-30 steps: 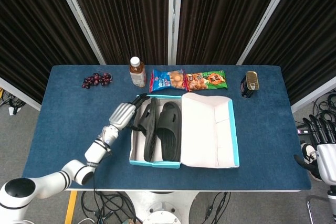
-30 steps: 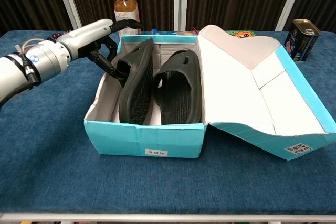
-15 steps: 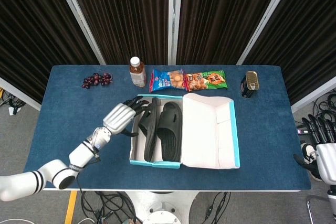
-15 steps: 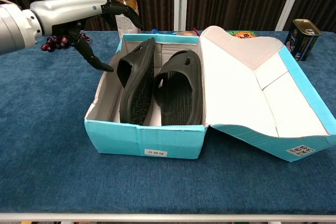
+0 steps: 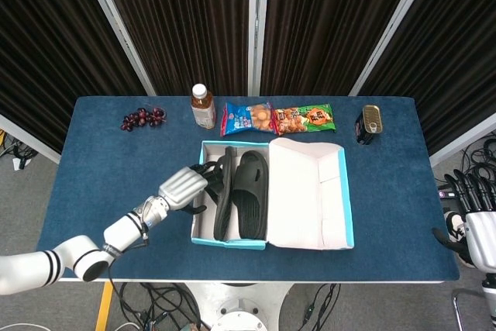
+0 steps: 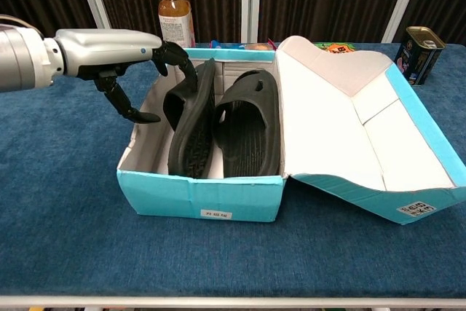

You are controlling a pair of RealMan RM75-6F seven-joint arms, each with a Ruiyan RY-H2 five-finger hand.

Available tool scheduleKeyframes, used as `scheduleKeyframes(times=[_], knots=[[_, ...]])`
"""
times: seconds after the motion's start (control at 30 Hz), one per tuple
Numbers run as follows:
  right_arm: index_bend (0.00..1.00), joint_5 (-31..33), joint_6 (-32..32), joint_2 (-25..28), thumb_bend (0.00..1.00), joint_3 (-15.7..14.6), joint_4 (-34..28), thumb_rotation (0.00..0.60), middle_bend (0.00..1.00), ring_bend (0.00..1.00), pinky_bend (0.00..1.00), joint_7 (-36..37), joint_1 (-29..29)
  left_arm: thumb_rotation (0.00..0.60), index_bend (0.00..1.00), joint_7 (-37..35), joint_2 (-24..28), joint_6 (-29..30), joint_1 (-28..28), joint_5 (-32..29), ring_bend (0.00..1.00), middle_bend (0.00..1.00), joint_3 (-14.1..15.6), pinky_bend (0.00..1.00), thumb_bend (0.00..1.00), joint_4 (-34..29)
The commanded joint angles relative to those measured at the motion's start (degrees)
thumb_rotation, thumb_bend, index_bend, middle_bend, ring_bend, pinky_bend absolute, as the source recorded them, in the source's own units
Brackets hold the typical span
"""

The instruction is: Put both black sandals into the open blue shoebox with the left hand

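The left hand [image 6: 120, 52] hovers at the box's nine o'clock wall, fingers spread and curved, holding nothing; its upper fingertips [image 6: 177, 56] sit right at the raised edge of the left sandal [image 6: 191, 125], though whether they touch it I cannot tell. That sandal stands tilted on its side inside the blue shoebox [image 6: 200, 200], leaning toward the right sandal [image 6: 247, 121], which lies flat at its three o'clock. Both shoes look to be inside, so the job seems nearly done.

What remains, I judge, is settling the tilted sandal. A light push from above at its twelve o'clock end should tip it flat; press gently so the box does not slide, and keep the lower fingers clear of the cardboard wall.

The right hand [image 5: 474, 215] hangs off the table's three o'clock edge, fingers apart, empty.
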Motion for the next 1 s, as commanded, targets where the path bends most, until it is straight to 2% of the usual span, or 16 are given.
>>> scheduleKeyframes(times=[0.03, 0.37, 0.6, 0.77, 0.87, 1.0], knots=[[0.00, 0.04, -0.05, -0.03, 0.05, 0.01, 0.02, 0.600, 0.05, 0.00, 0.03, -0.03, 0.03, 0.600, 0.28, 0.84, -0.71, -0.71, -0.27, -0.65, 0.00, 0.18, 0.42, 0.21, 0.28, 0.45], [0.00, 0.20, -0.13, -0.01, 0.05, 0.02, -0.15, 0.600, 0.05, 0.00, 0.03, -0.22, 0.05, 0.600, 0.28, 2.74, -2.46, -1.48, -0.43, -2.50, 0.00, 0.18, 1.02, 0.21, 0.28, 0.84], [0.00, 0.33, -0.18, 0.01, 0.05, 0.04, 0.03, 0.600, 0.05, 0.00, 0.03, 0.13, 0.04, 0.600, 0.28, -5.26, 1.47, 6.69, 2.93, 0.31, 0.00, 0.18, -1.41, 0.21, 0.28, -3.02], [0.00, 0.87, -0.88, -0.11, 0.05, 0.00, 0.62, 0.600, 0.05, 0.00, 0.03, 1.37, 0.19, 0.600, 0.28, -9.77, 5.07, 12.20, 6.41, 0.68, 0.00, 0.18, -2.12, 0.21, 0.27, -3.55], [0.00, 1.54, -2.20, -0.14, 0.05, -0.18, 1.38, 0.600, 0.05, 0.00, 0.03, 3.54, 0.49, 0.600, 0.28, -9.09, 6.95, 16.17, 9.77, -2.10, 0.02, 0.19, -2.52, 0.21, 0.27, -2.53], [0.00, 2.41, -5.51, -0.38, 0.06, -0.72, 3.21, 0.600, 0.05, 0.00, 0.03, 7.77, 1.47, 0.600, 0.28, -4.07, 8.43, 21.93, 15.34, -7.59, 0.04, 0.19, -2.22, 0.21, 0.26, -0.08]])
